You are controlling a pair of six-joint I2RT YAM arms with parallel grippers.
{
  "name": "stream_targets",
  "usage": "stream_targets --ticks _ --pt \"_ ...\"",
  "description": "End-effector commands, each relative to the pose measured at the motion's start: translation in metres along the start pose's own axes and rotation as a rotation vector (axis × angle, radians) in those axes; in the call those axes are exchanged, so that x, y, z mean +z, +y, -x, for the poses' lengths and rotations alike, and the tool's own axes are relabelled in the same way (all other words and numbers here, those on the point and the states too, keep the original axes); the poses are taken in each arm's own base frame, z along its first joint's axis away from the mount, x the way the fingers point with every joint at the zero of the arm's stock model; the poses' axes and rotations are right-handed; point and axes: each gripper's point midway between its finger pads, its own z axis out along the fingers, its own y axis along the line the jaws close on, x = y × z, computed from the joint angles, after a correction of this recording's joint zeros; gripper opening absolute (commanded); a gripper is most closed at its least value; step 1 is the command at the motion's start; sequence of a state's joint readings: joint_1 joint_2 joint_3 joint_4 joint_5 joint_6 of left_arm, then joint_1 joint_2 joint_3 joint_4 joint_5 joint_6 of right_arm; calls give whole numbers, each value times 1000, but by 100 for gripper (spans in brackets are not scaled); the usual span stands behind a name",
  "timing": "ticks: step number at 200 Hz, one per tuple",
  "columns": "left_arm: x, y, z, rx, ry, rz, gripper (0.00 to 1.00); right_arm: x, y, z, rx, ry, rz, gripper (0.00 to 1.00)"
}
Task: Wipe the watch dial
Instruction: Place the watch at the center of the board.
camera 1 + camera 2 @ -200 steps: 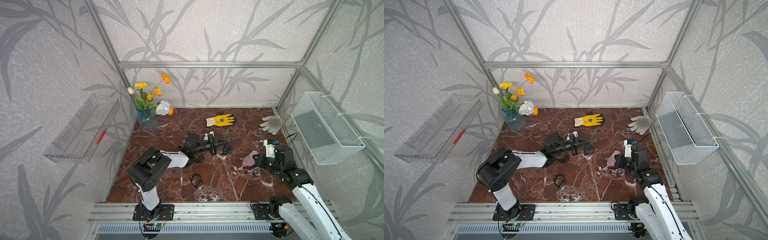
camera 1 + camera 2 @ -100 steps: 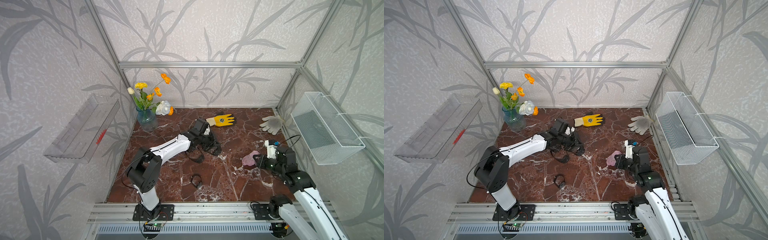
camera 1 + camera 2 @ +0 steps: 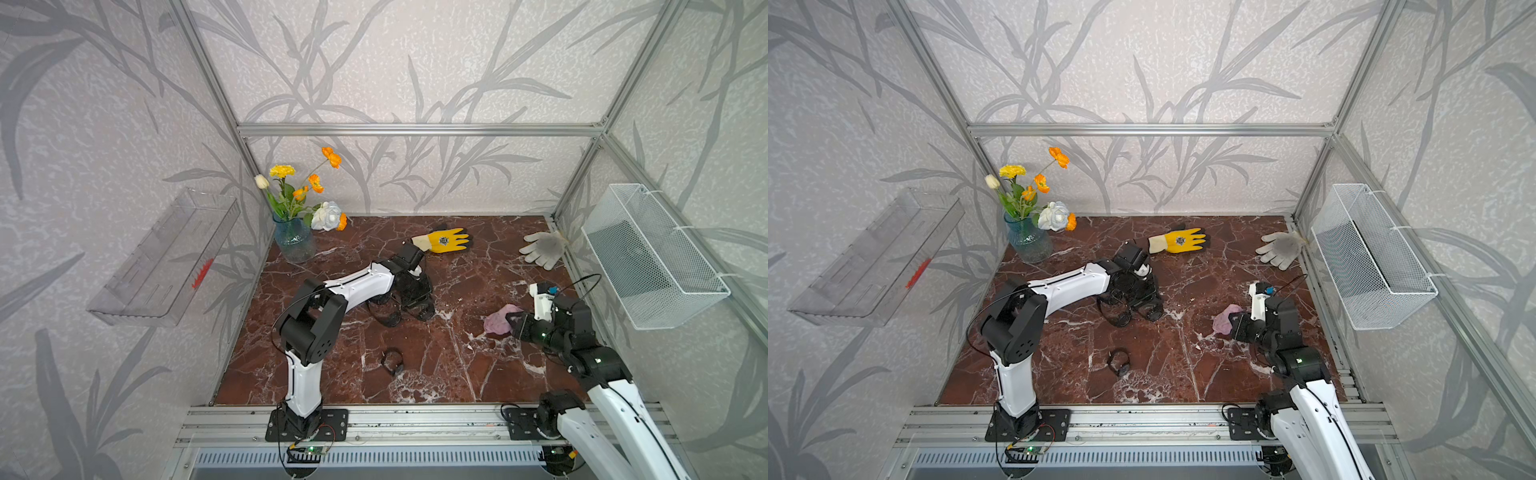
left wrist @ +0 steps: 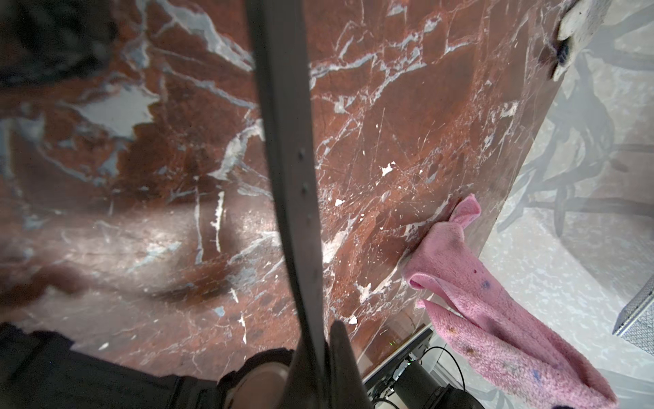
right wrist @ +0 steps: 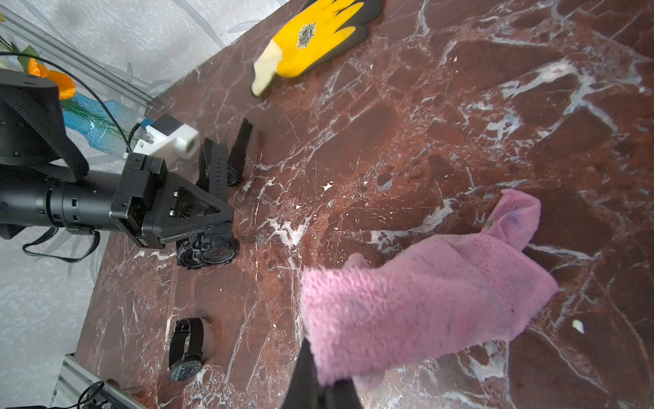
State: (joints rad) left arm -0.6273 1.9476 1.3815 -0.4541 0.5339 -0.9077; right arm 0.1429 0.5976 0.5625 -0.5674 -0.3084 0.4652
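Left wrist view: the left gripper [image 4: 323, 361] is closed tight on a black perforated watch strap [image 4: 286, 141], which runs out past the fingertips over the marble tabletop [image 4: 407, 106]. The case and dial of that watch lie outside this view.

Right wrist view: the left gripper's tip sits directly over a chunky black watch [image 5: 208, 251] at the centre of the table, dial showing. A second black watch [image 5: 231, 173] sits just beyond it, straps raised. The clamped strap probably belongs to one of these two; which one cannot be determined. A third, slim-strap watch [image 5: 185, 350] lies apart, near the front edge.

The right gripper [image 5: 320, 387] is fully closed on a pink cloth [image 5: 424, 301]. The cloth's free end hangs above the tabletop, to the right of the watches and well apart from them.

Change over the last second: in both top views the left gripper has come down toward the table, staying near the centre, and has turned from pointing right to angled down. The right arm and cloth have barely shifted.

Consequence: a watch is secured, but the cloth is not touching any dial. The held watch is being set down on the table.
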Motion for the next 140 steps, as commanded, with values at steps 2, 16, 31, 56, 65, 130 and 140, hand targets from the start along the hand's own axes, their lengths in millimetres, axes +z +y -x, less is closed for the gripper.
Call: stream_targets --ticks 2,16,31,56,65,130,140 --pt "3 4 9 20 -14 47 0 -1 0 -2 6 -3 9 0" --pt "5 4 15 22 -18 65 0 -2 0 -3 4 -2 10 0" --pt "8 5 20 30 -16 94 0 -2 0 -3 3 -2 10 0" --pt "13 12 28 64 -3 172 0 -2 0 -4 3 1 11 0" --pt "15 16 30 68 5 199 0 -2 0 -5 2 1 12 0" --pt "21 36 43 80 20 308 4 -2 -1 -7 2 6 10 0" --pt "18 38 47 81 13 320 6 -3 -1 -7 2 6 9 0"
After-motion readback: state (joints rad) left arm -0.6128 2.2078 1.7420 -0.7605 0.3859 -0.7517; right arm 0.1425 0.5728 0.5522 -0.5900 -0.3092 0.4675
